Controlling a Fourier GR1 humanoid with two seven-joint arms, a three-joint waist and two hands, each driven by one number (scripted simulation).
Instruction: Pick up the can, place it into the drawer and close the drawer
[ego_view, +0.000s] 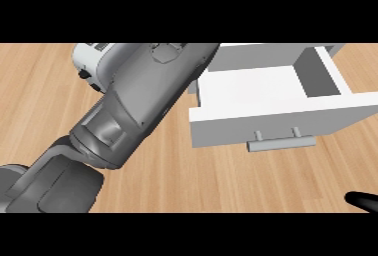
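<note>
One grey forearm (140, 107) sweeps from seven o'clock up toward twelve, crossing the wooden counter (221, 180) and covering much of the view; its left hand is out of sight, so I cannot tell its grip, and the can is not visible either. At two o'clock the white drawer (269, 95) stands pulled open, handle (280, 143) facing me. Only a black tip of the right hand (363, 201) shows at four o'clock, its fingers unreadable.

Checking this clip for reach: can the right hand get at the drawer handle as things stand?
Probably yes. The right hand shows only at the lower right edge, and bare counter lies between it and the handle of the open drawer.
</note>
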